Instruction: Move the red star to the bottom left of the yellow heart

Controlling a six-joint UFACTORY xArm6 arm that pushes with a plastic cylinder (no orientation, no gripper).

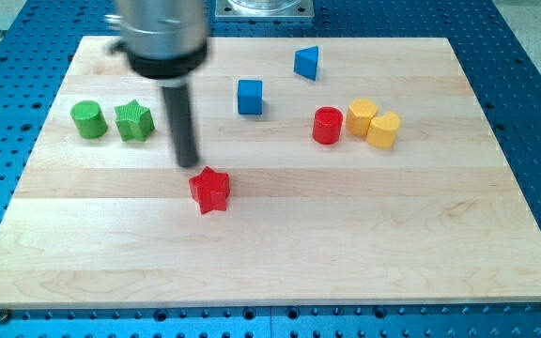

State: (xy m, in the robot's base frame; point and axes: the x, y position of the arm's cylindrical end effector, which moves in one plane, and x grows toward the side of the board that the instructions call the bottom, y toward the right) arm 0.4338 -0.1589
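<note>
so my tip (pixel 188 165) sits just up-left of the red star (pixel 210 190), maybe touching, can't tell. No fingers here, just 1 bare rod. Star's well left and below the yellow heart (pixel 374 123), red cylinder (pixel 327 125) beside the heart.

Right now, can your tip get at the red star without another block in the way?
Probably yes: my tip sits just to the upper left of the red star, with no block between them.

Red star (pixel 210 190), yellow heart (pixel 373 122), green cylinder (pixel 88 119) (pale striped wooden board (pixel 364 235)).
</note>
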